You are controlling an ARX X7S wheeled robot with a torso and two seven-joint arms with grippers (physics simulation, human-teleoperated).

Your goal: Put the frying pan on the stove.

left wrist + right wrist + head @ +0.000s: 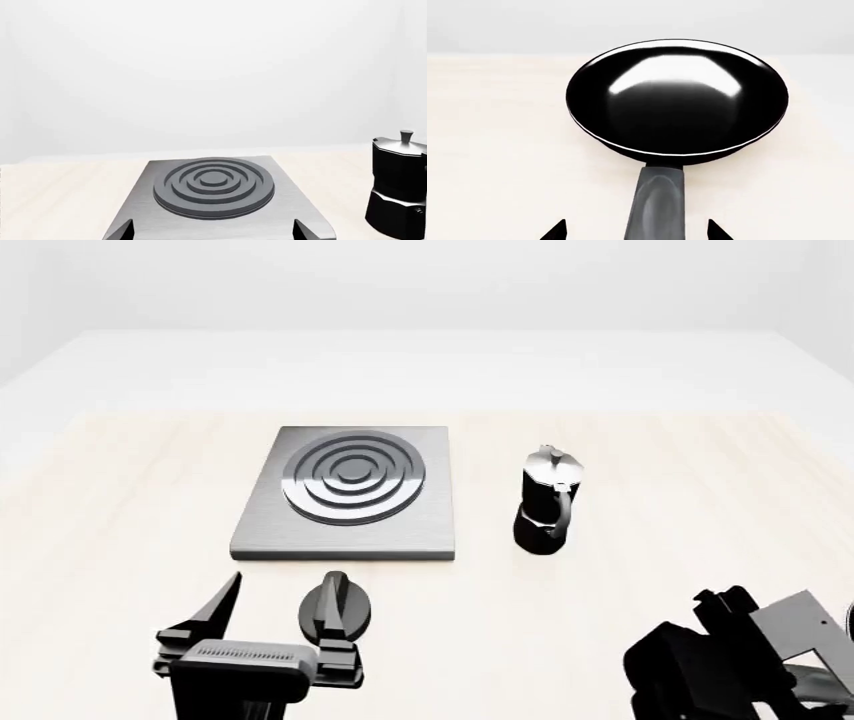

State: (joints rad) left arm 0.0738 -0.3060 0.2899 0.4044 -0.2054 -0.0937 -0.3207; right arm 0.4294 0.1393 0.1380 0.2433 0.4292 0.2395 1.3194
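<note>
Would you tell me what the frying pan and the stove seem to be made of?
The frying pan looks like glossy black coated metal, given its sharp white highlights; the handle is duller. The stove looks like brushed grey metal with fine streaks, and its raised rings are matte dark grey.

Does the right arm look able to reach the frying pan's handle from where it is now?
Probably yes. In the right wrist view the frying pan lies straight ahead, its handle pointing back between the open fingertips of the right gripper. Nothing stands between them on the table.
</note>
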